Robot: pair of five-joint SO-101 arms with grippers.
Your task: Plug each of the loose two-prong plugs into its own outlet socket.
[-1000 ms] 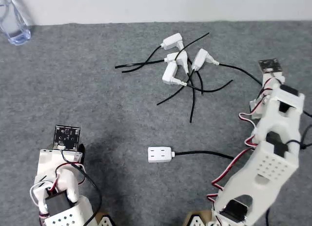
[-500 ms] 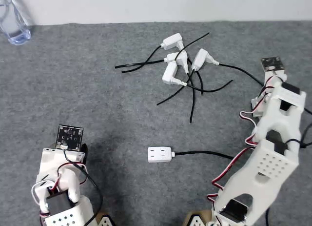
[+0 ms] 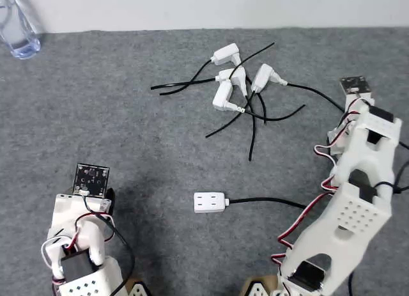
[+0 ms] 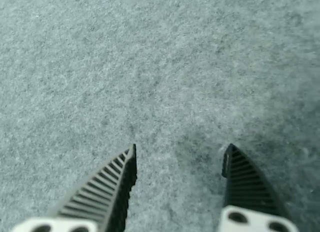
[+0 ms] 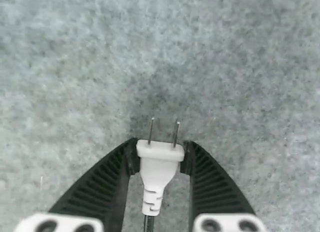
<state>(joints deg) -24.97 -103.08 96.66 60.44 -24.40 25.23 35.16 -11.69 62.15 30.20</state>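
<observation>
Near the table's (image 3: 128, 149) right edge my right gripper (image 5: 160, 143) clamps a 2-prong plug (image 5: 159, 164), well apart from the outlet socket (image 3: 211, 202) at the near middle, which I fear may skid under the prongs' (image 5: 151, 128) push because my left gripper (image 4: 180, 151) gapes empty, bracing nothing.

Two white plastic arms, black at the tips.
The white printed left arm (image 3: 67, 210) bears a square black circuit board (image 3: 90, 179) and looped black, white and red cables (image 3: 75, 240); the white right arm (image 3: 370, 149) has a perforated panel (image 3: 354, 214) and twisted red-and-white wires (image 3: 311, 210). Black ribbed fingers (image 4: 107, 187) taper from white screw-holed bases.
</observation>
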